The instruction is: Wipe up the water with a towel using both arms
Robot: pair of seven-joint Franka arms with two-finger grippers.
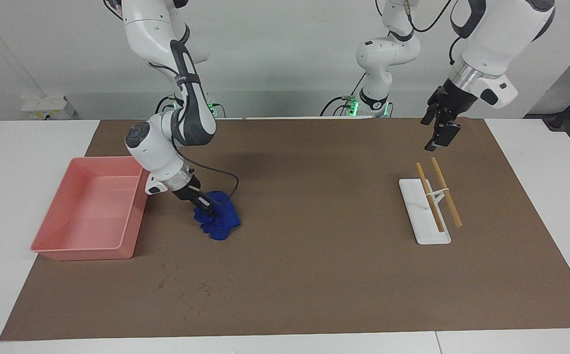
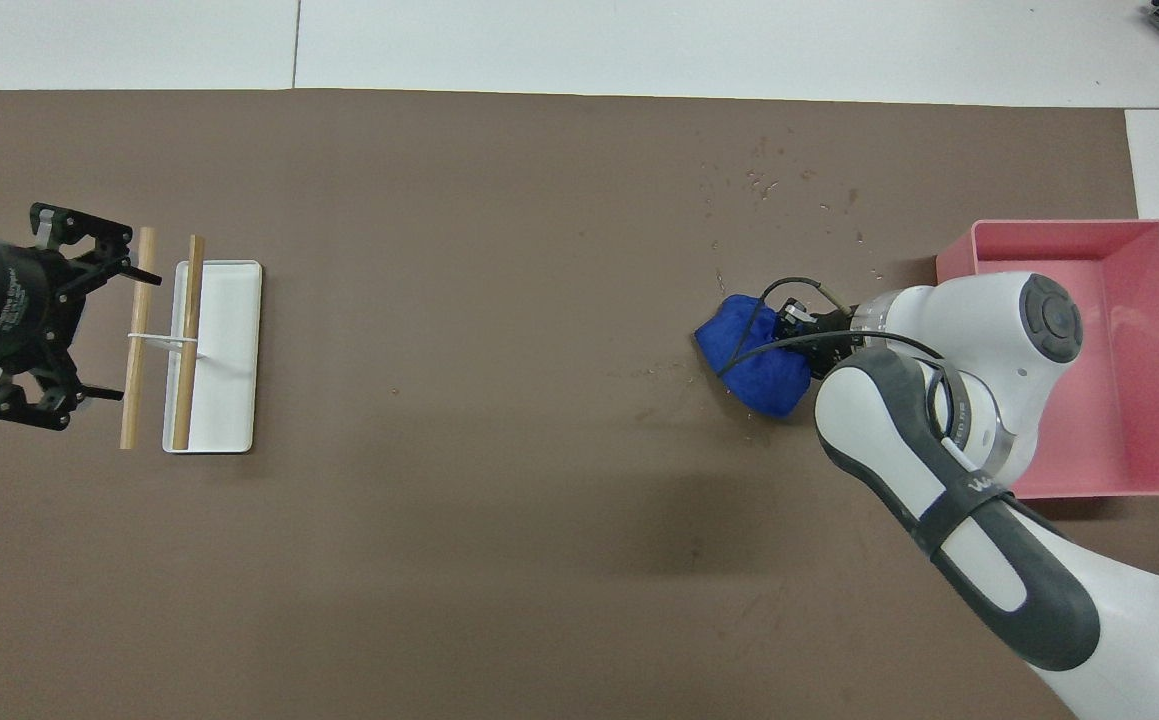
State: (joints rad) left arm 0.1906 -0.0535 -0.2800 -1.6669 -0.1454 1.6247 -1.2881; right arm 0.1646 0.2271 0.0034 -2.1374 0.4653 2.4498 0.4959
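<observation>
towel (image 1: 222, 216) bunched in right claw (image 1: 206, 206); left claw (image 1: 439, 132) open, empty; two sticks (image 1: 438, 195), one tray (image 1: 56, 223)

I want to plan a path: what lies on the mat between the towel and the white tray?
Nothing: in both views only bare brown mat separates the towel from the white tray with its two sticks.

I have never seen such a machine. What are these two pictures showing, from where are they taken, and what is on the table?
These are two white robot arms at a table. One picture looks from across the table toward them; the other looks down from above their end.

The right end effector is down on a blue towel beside a pink tray and appears to grip it. Water droplets lie farther from the robots.

The left end effector waits, open, in the air near a white tray with two wooden sticks.
</observation>
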